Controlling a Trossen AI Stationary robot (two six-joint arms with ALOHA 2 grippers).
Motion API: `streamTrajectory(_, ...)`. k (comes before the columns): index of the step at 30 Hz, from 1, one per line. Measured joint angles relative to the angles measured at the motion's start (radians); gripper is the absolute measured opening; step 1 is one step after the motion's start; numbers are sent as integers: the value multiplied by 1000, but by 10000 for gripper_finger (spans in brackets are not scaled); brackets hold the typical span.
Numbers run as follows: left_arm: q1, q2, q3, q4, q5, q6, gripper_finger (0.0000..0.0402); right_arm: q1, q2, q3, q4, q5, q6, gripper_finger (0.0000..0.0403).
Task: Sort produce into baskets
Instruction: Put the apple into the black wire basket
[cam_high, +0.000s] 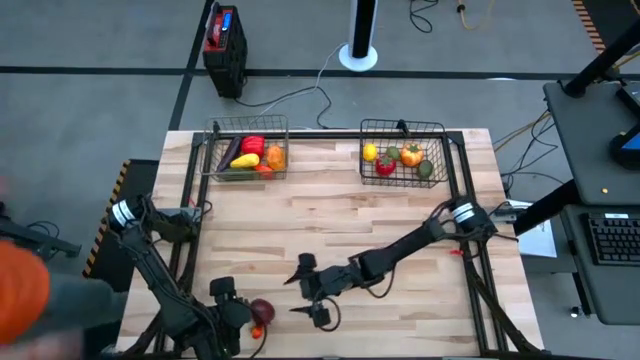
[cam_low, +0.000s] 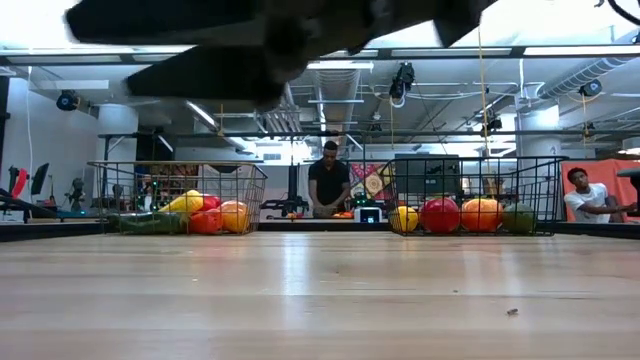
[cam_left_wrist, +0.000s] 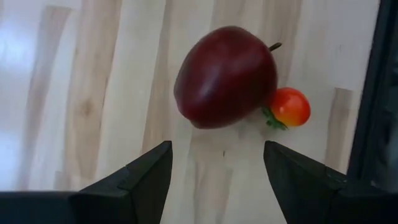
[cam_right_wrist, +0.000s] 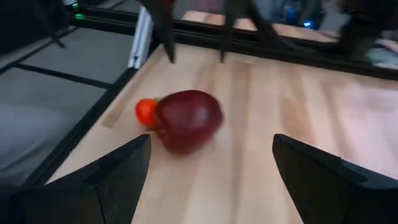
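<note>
While most produce already sits in the two baskets, you still have an apple (cam_left_wrist: 225, 76) and a small tomato (cam_left_wrist: 290, 106) loose on the table (cam_high: 400, 220).

Ahead of your left claw (cam_left_wrist: 217, 177), whose fingers stand apart and hold nothing, the apple lies just beyond the tips, with the tomato touching its right side. Your right claw (cam_right_wrist: 211, 171) is spread wide and empty too, facing the same pair from the other side, apple nearer, tomato behind it. Far off from both claws, the left basket (cam_high: 246, 124) holds red, yellow and orange pieces, and the right basket (cam_high: 403, 127) holds a lemon and red, orange and green pieces. Apple: dark red, glossy, smooth, rounded, with a short stem. Tomato: shiny orange-red ball with a green calyx. Baskets: dark thin wire mesh, low sides. Table: pale wood planks.
</note>
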Motion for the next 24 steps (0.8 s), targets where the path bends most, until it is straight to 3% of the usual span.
streamTrajectory(7, -1, 0, -89, 93, -3, -33, 235, -12, 147, 144, -12, -120, 0, 327)
streamTrajectory(11, -1, 0, -117, 118, -15, -40, 235, -17, 190, 196, -37, -135, -8, 327)
streamTrajectory(24, 2, 0, -153, 152, -138, -41, 235, -31, 217, 211, -5, -184, -2, 327)
